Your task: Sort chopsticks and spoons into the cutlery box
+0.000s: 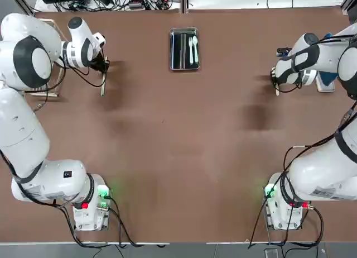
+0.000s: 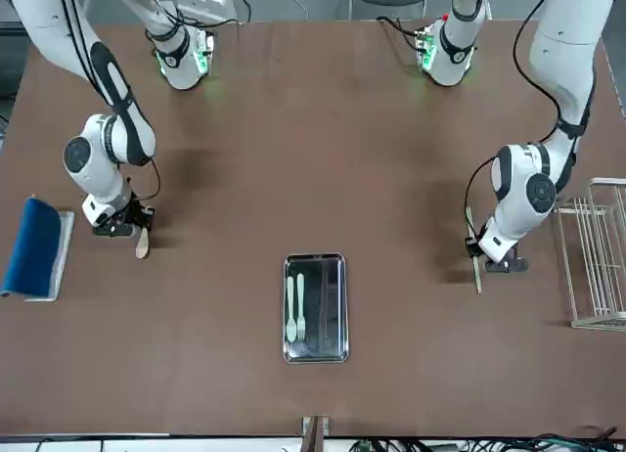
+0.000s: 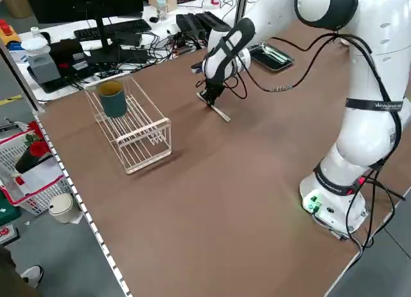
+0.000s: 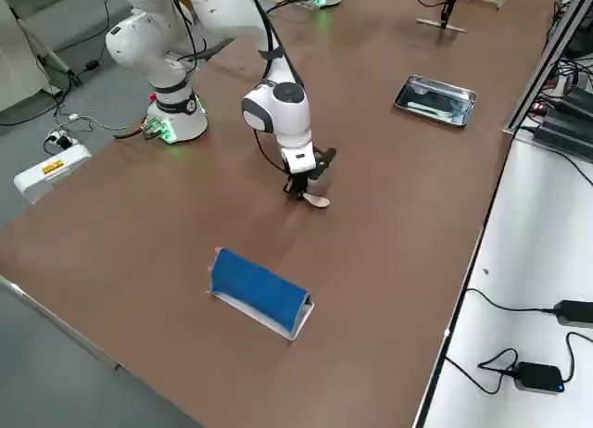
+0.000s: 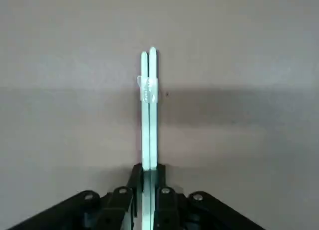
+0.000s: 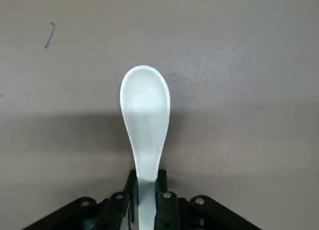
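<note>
Left gripper (image 5: 148, 190) low over table (image 1: 178, 157) at far left, fingers clamped on pale chopsticks (image 5: 148, 115), pair banded together near tip, held above table surface. Right gripper (image 6: 147, 192) low at far right, fingers clamped on handle of white spoon (image 6: 144, 115), bowl up. Cutlery box (image 1: 184, 48) at far middle of table, well apart from both, 1 spoon already inside. Wire rack (image 2: 592, 266) beside left gripper; blue-topped pad (image 2: 34, 247) beside right gripper.
</note>
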